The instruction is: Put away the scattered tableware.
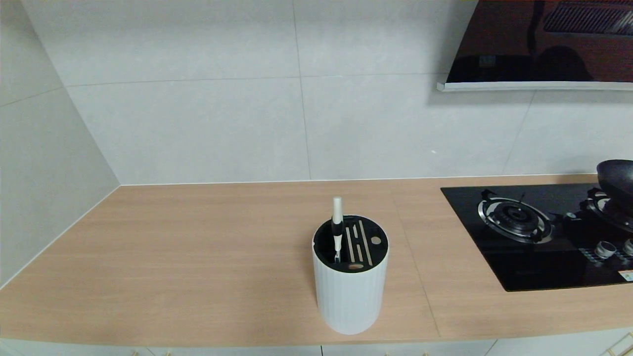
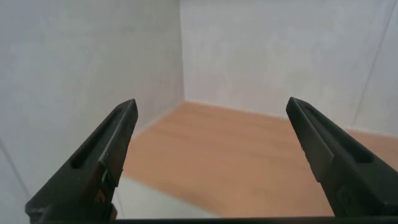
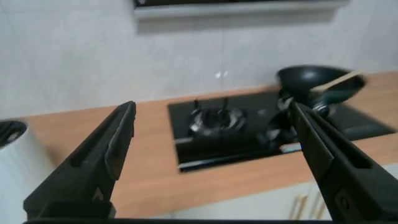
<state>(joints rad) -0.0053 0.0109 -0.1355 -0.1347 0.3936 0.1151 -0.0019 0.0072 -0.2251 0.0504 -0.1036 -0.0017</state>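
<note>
A white ribbed utensil holder (image 1: 350,287) with a black slotted top stands near the front edge of the wooden countertop (image 1: 207,247). One utensil with a white and black handle (image 1: 337,222) stands upright in its left compartment. The holder's edge (image 3: 15,162) also shows in the right wrist view. My left gripper (image 2: 211,118) is open, held in the air off the counter's front edge, facing its left corner by the tiled wall. My right gripper (image 3: 214,115) is open with nothing between its fingers, off the counter's front edge, facing the stove.
A black gas hob (image 1: 544,232) with burners and knobs is set into the counter at the right, with a dark wok (image 1: 615,180) on its far burner. A range hood (image 1: 539,44) hangs above. Tiled walls close the back and left.
</note>
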